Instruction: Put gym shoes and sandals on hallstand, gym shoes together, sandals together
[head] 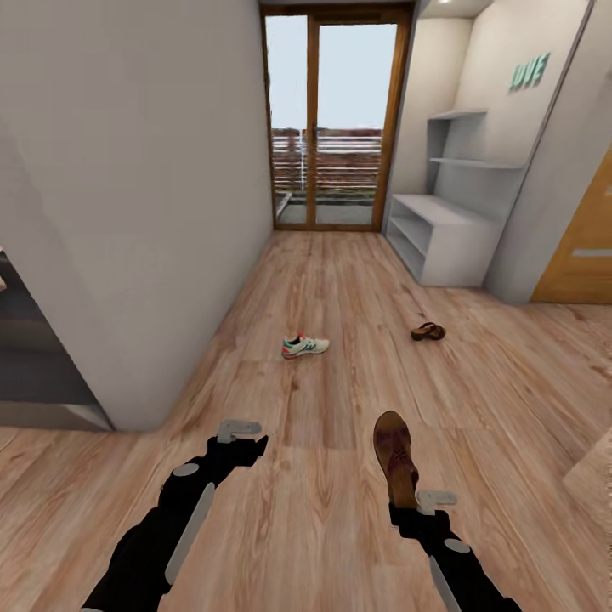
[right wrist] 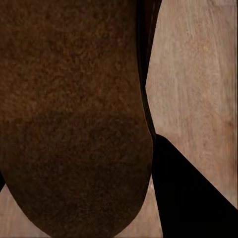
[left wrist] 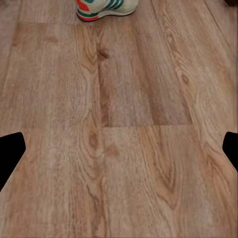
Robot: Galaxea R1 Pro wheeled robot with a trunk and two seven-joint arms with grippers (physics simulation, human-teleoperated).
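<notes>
The right gripper (head: 406,501) holds one sandal (head: 396,456) by its heel end, clamped between the fingers, with the sandal pointing forward above the floor (head: 323,527). In the right wrist view the sandal's brown surface (right wrist: 74,114) lies directly against the camera, with one dark finger (right wrist: 191,198) beside it and floor planks (right wrist: 198,74) behind. The left gripper (head: 251,444) hangs empty above the floor; in the left wrist view its fingertips (left wrist: 11,148) sit at opposite edges of the picture, set wide apart, with bare planks (left wrist: 124,148) between them. One gym shoe (head: 305,345) lies on the floor ahead of the left gripper, well apart from it; its heel end with green stripes and red patch (left wrist: 105,8) appears at the edge of the left wrist view. The second sandal (head: 427,331) lies on the floor further ahead to the right, between the gym shoe and the hallstand (head: 446,234). The hallstand stands against the right wall near the glass door (head: 331,119), with its two bench tiers and upper shelves bare. A wooden door (head: 586,246) lies just right of the hallstand.
</notes>
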